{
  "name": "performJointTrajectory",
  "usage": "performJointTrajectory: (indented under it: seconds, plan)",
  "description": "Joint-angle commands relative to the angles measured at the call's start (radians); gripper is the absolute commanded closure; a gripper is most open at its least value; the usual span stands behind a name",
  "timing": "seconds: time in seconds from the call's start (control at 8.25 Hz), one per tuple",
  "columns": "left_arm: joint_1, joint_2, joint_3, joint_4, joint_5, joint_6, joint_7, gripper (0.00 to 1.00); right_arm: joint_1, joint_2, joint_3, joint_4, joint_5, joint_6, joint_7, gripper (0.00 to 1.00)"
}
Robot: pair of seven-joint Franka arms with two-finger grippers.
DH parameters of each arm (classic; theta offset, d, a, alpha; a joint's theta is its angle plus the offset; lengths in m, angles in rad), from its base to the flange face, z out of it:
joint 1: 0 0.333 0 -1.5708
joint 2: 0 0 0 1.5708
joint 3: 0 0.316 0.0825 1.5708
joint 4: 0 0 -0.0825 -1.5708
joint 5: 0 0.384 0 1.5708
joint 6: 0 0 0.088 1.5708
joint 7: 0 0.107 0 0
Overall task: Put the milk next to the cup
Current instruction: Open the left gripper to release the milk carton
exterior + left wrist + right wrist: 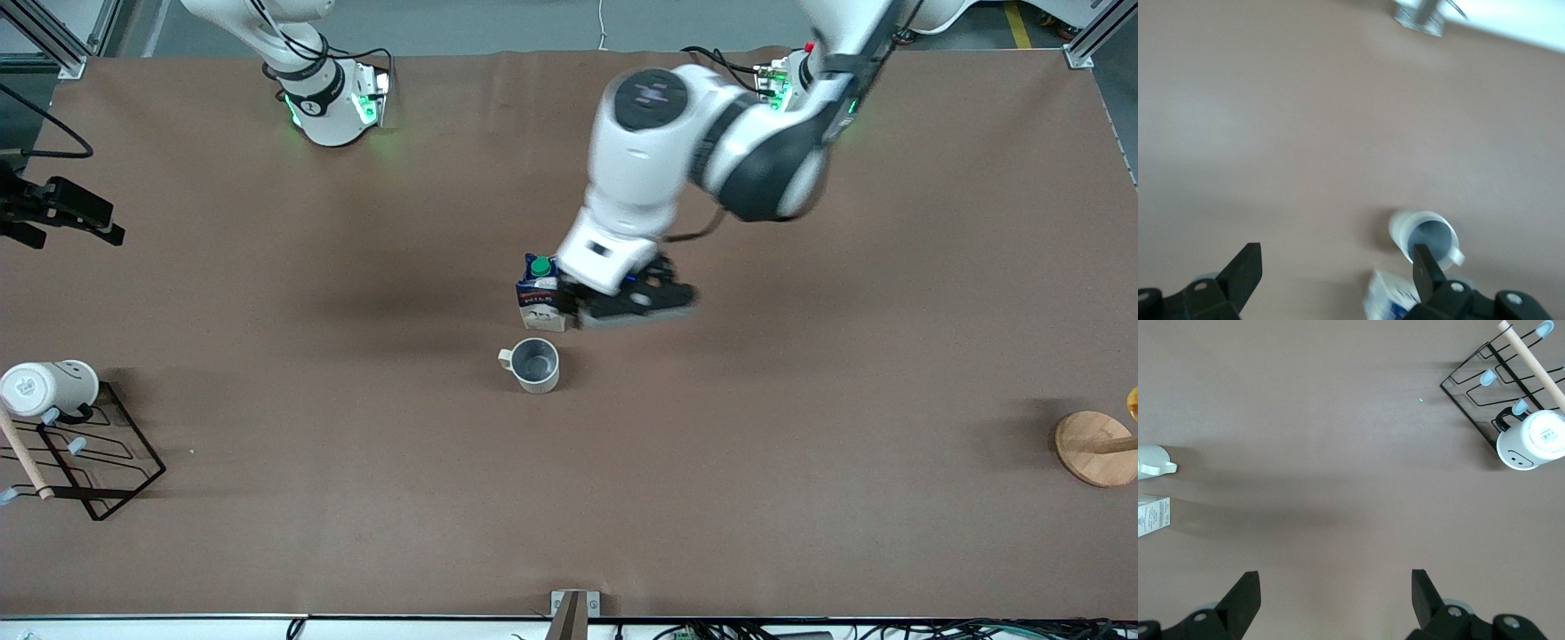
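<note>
Grey-beige cup, blue-white green-capped milk just beside, left pincer spread, right pincer spread.

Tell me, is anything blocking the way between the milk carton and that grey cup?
Nothing visible: the milk already stands upright beside the cup, bare table between them. The left gripper, open, is high above the table.

Milk well below my left jaws: dark blue and white, green cap. Cup grey-beige, grey inside. Table plain brown. My jaws black, arm white.
</note>
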Motion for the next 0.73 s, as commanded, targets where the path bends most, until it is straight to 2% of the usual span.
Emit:
performJointTrajectory:
  seconds: [0.0,0.12,0.24,0.36,0.61]
  plan:
    - [0.127,-0.093,-0.027,-0.061,0.012,-0.055,-0.002,0.0,0.007,-0.021,0.003,-0.016,-0.01,0.018,0.014,0.0]
    - [0.27,-0.131,-0.12,-0.082,0.009,-0.06,0.042,0.0,0.007,-0.021,0.003,-0.016,-0.01,0.023,0.013,0.0]
    - [0.348,-0.165,-0.147,-0.102,0.002,-0.078,0.15,0.0,0.007,-0.021,0.001,-0.018,-0.01,0.023,0.011,0.0]
    - [0.351,-0.194,-0.085,-0.102,-0.036,-0.125,0.253,0.0,0.008,-0.021,0.003,-0.018,-0.011,0.023,0.011,0.0]
    - [0.315,-0.303,0.082,-0.183,-0.119,-0.144,0.477,0.0,0.008,-0.021,0.003,-0.021,-0.011,0.021,0.01,0.0]
